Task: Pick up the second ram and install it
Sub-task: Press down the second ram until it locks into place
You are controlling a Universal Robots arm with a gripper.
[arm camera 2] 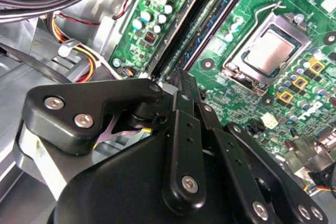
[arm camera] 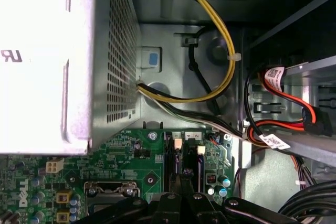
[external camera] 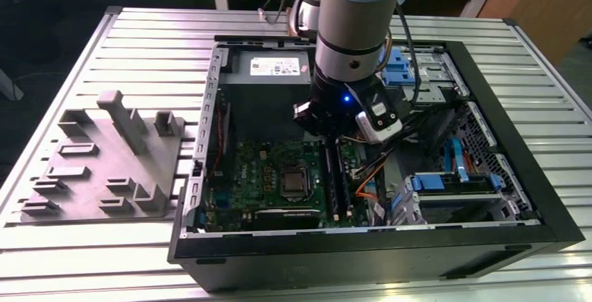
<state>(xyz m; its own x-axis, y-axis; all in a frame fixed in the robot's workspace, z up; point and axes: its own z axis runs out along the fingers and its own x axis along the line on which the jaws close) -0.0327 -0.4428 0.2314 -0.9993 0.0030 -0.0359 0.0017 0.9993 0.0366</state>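
Gripper (arm camera 2: 181, 80) seemingly closed, tips at the memory slots (arm camera 2: 197, 30).

The second ram (external camera: 334, 181) is seen as a long, narrow dark stick standing on edge in a slot on the green board, right of centre in the lower half of the exterior view. In the second wrist view it (arm camera 2: 210, 30) runs diagonally through the upper middle.
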